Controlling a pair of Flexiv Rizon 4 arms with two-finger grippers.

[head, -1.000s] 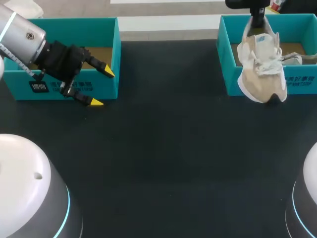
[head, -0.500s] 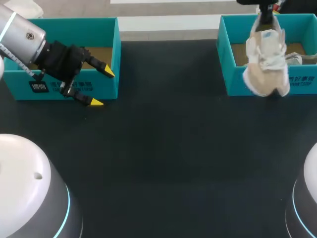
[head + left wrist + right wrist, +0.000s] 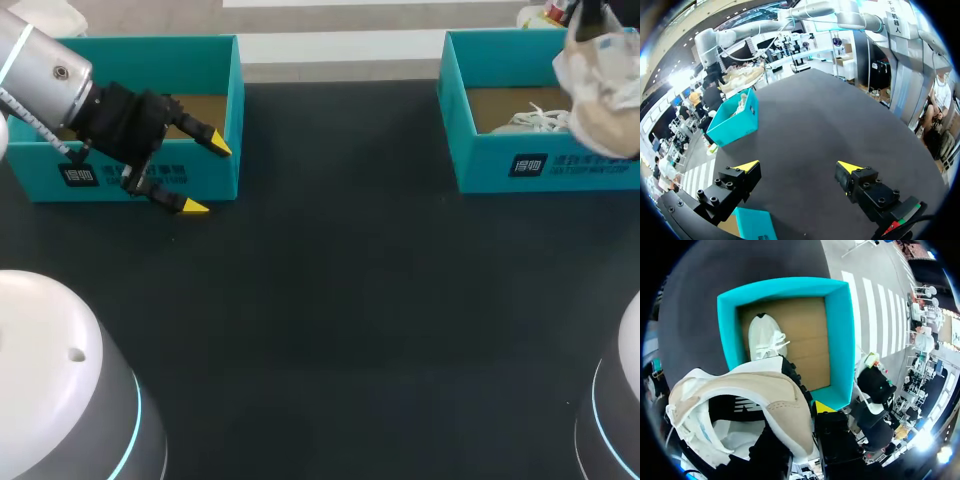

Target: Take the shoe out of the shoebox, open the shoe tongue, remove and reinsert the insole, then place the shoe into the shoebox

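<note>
The shoe (image 3: 600, 90) is swinging away to the right. A second ago it hangs toe-down in front of the right-hand shoebox (image 3: 480, 165), covering the near wall; half a second ago it sits a little higher and further right. Now the right pincer (image 3: 801, 424), gripping it by the heel collar, carries it up over the box's right end, half past the edge of the overhead view. With the shoe gone, the printed label (image 3: 572, 165) on the near wall shows, as does the second shoe (image 3: 535, 120) lying inside.
</note>
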